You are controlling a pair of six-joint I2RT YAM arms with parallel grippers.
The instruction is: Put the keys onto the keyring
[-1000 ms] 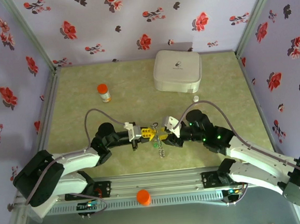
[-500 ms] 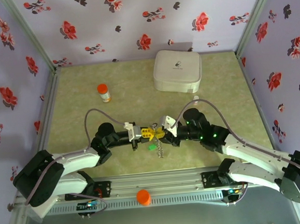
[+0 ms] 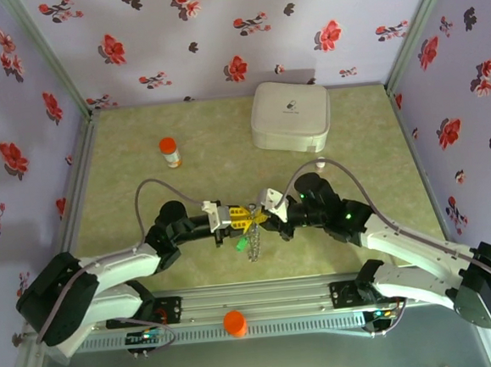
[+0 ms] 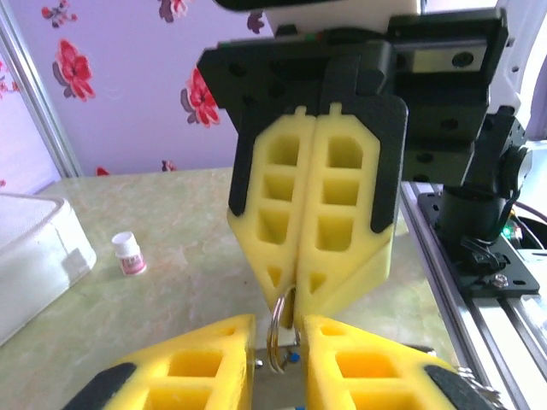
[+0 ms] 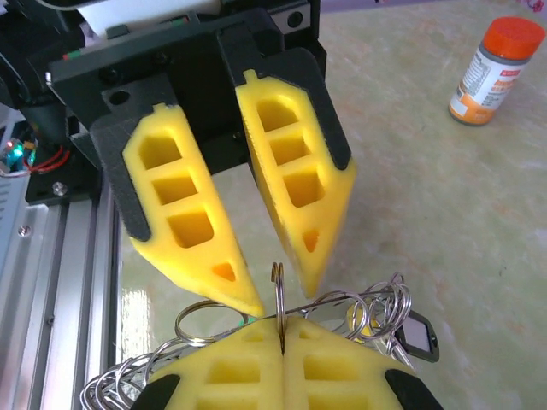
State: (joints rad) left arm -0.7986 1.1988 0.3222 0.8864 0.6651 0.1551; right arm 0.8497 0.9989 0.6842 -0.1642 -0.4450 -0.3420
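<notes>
Keyring (image 5: 278, 295) pinched edge-on by pressed-together right fingers (image 5: 248, 337); left fingers (image 5: 333, 205) spread either side of it. Left should close squarely before right releases.

There are two end effectors: the left end effector (image 5: 282, 297) and the right end effector (image 5: 282, 331). The counter (image 3: 127, 193) carries one white box (image 3: 290, 115), one orange-capped bottle (image 3: 170, 152) and one small white vial (image 4: 128, 254). There is one chain (image 3: 255, 251), one green key (image 3: 241, 244), one black key (image 5: 416, 335), one upright ring (image 5: 278, 286), and more rings (image 5: 376, 303), too tangled to count.
</notes>
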